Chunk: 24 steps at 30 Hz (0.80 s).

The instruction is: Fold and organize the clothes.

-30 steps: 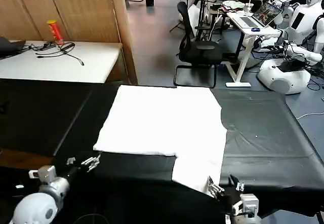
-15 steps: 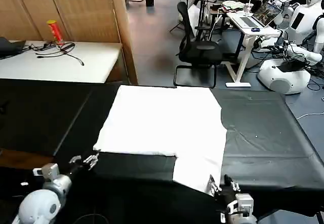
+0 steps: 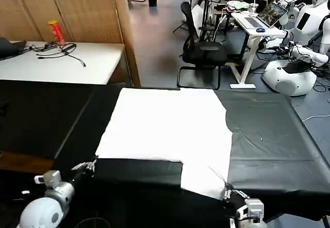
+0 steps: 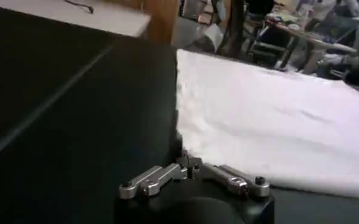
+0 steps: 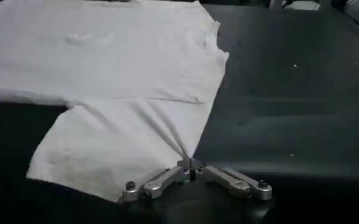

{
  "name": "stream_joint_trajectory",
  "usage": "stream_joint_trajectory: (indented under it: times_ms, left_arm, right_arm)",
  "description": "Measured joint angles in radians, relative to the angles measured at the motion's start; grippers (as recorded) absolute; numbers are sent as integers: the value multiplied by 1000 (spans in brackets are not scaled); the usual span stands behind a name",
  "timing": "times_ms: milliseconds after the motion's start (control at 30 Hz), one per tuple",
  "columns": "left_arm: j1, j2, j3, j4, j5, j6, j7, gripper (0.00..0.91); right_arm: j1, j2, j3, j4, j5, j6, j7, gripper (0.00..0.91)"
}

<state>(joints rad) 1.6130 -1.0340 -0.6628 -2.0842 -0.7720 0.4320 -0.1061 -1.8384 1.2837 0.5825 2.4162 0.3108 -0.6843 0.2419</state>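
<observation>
Head view: white T-shirt (image 3: 167,130) flat on black tabletop (image 3: 268,140). Right gripper (image 5: 191,167) jaws pinching its near corner; left gripper (image 4: 188,165) jaws pressed together on its near-left corner edge.

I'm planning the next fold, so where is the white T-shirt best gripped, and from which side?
Grip the T-shirt at its near corners, coming from the robot's side. It lies flat, so only edges offer a pinch. The right gripper is shut on the near right corner, cloth puckering toward it; the left gripper is closed at the near left corner.
</observation>
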Motion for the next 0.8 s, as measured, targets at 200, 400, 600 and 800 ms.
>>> stream_joint_trajectory:
  times_ms: [200, 400, 600, 800]
  left_arm:
    - [86, -25, -20, -96, 23, -1, -14, 0]
    - [89, -61, -25, -113, 80, -18, -5, 0]
    - [5, -113, -4, -80, 127, -30, 11, 0]
    - [-77, -143, 2, -37, 139, -48, 24, 0]
  right_arm:
    - [30, -7, 17, -10, 62, 106, -42, 10]
    - [156, -35, 16, -117, 130, 232, -69, 0]
    - [326, -61, -15, -256, 160, 308, -90, 0]
    - [459, -75, -38, -360, 165, 330, -92, 0]
